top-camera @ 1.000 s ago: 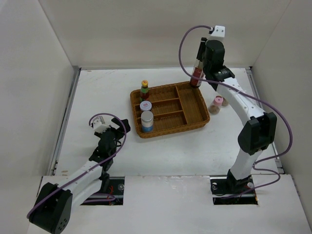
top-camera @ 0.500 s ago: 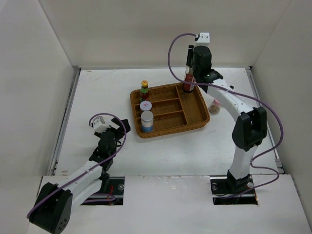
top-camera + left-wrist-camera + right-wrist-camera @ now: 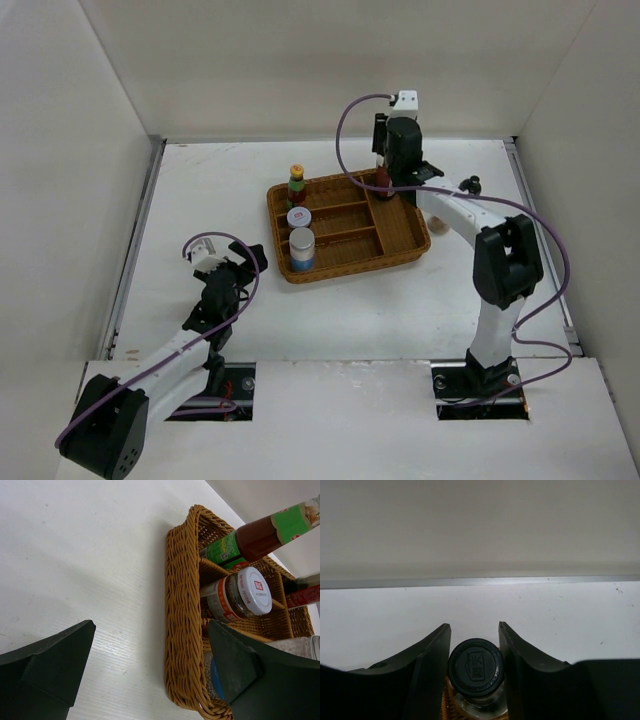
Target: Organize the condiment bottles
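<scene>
My right gripper (image 3: 384, 160) is opening around the neck of the tall dark-sauce bottle (image 3: 383, 183), which stands upright in the far right compartment of the wicker tray (image 3: 400, 248). In the right wrist view its black cap (image 3: 476, 666) sits between my fingers (image 3: 432, 655). The green-red bottle (image 3: 297, 185), white-lidded jar (image 3: 298, 217) and blue-label shaker (image 3: 301, 249) stand in the tray's left compartments. The pink-lidded shaker (image 3: 437, 226) is mostly hidden behind my right arm. My left gripper (image 3: 243, 263) is open and empty above the table left of the tray.
The left wrist view shows the tray's near-left corner (image 3: 182, 610) between my open fingers (image 3: 50, 670), with the green-red bottle (image 3: 250, 537) and the jar (image 3: 240, 595) beyond. White walls enclose the table on three sides. A small dark object (image 3: 472, 184) shows by my right arm.
My right gripper has carried the dark-sauce bottle left and down, from beyond the tray's far right corner into its far compartment. The left arm has not moved.
</scene>
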`<state>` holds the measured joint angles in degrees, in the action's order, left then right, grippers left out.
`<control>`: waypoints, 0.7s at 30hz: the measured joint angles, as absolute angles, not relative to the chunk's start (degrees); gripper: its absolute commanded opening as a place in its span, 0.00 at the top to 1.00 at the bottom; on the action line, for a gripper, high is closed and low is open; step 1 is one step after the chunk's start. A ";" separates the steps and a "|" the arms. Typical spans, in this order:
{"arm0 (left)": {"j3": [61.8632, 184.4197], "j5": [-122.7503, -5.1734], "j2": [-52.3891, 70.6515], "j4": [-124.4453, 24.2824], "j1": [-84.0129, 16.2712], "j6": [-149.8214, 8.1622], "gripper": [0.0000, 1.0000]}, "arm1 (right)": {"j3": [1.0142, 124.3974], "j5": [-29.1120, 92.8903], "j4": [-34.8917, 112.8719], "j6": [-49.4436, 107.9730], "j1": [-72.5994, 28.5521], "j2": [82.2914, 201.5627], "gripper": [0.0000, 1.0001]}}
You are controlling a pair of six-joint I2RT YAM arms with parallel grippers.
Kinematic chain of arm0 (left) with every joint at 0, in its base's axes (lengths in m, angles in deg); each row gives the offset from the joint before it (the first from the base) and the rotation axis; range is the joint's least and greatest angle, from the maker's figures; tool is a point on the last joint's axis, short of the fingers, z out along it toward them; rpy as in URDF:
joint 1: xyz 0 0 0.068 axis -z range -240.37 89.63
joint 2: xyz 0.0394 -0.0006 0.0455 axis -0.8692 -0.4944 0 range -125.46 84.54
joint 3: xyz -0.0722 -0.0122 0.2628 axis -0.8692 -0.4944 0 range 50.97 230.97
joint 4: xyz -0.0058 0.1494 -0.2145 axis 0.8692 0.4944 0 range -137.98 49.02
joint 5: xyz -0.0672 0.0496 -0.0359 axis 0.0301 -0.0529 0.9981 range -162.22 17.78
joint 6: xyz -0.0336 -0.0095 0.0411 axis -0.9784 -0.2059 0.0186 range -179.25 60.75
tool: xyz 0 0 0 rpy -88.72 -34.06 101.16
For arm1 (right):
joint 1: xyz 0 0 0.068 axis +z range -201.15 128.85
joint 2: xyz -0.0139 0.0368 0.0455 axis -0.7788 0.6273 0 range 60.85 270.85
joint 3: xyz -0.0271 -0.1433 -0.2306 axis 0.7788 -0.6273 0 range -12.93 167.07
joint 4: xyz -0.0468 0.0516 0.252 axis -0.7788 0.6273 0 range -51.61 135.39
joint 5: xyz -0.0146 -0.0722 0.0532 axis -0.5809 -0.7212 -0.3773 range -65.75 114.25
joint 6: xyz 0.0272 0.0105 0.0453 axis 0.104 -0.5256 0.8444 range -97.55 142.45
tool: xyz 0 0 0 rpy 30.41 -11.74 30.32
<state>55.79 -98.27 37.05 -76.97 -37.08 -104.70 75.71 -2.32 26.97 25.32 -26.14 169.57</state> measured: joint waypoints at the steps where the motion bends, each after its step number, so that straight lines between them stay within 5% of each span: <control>1: 55.79 -98.24 37.05 -76.97 -37.08 -104.70 0.00 | 75.30 -2.32 26.21 25.39 -25.94 169.55 0.40; 15: 55.79 -97.83 37.05 -76.99 -37.08 -104.72 0.00 | 74.14 -2.76 25.20 25.50 -25.55 166.54 0.01; 21: 55.79 -97.68 37.05 -77.01 -37.08 -104.72 0.00 | 65.83 -4.85 24.53 27.27 -25.57 154.73 0.00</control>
<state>55.79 -97.68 37.05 -77.01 -37.08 -104.72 65.83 -4.85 24.53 27.27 -25.57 154.73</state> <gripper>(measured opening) 0.997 0.998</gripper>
